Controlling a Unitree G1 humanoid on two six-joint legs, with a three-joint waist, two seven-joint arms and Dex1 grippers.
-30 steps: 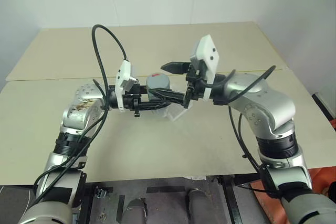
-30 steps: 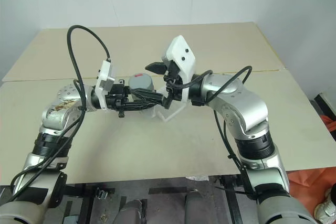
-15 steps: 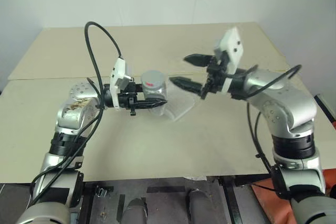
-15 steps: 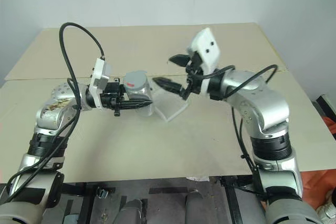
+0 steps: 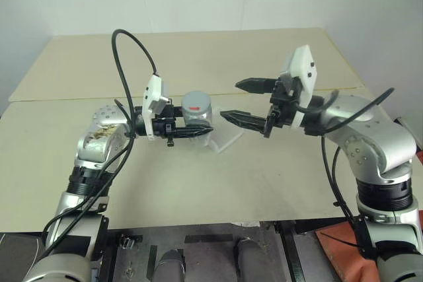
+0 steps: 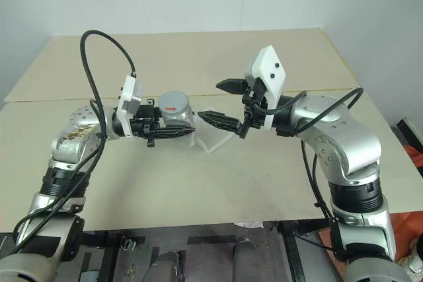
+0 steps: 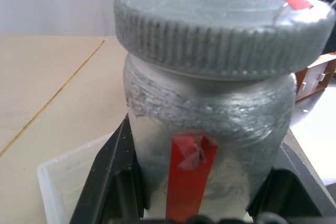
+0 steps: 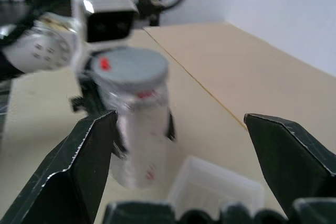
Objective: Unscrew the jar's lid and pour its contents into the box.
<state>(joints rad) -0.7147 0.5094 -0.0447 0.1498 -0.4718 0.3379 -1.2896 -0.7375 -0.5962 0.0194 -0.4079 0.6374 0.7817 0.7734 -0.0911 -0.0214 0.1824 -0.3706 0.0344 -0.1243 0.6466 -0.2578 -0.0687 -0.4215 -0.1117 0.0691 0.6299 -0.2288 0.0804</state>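
Observation:
The silvery-grey jar (image 5: 197,113) with a red mark stands upright above the table, its grey lid (image 5: 196,102) on top. My left gripper (image 5: 201,125) is shut on the jar's body, one black finger (image 7: 113,182) on each side. In the left wrist view the jar (image 7: 210,124), the ribbed lid (image 7: 220,24) and the clear box (image 7: 68,182) below show close up. My right gripper (image 5: 231,100) is open and level, a short way to the right of the jar and apart from it. The clear box (image 5: 227,139) lies on the table below the gap between them. The contents are hidden inside the jar.
The beige table (image 5: 264,183) has a seam running across behind the arms and its front edge near me. A white wall stands behind it. Black cables loop above both wrists.
My right gripper, which stood open around the jar's lid, has drawn back to the right and now hangs clear of it. The left gripper and the jar have stayed put.

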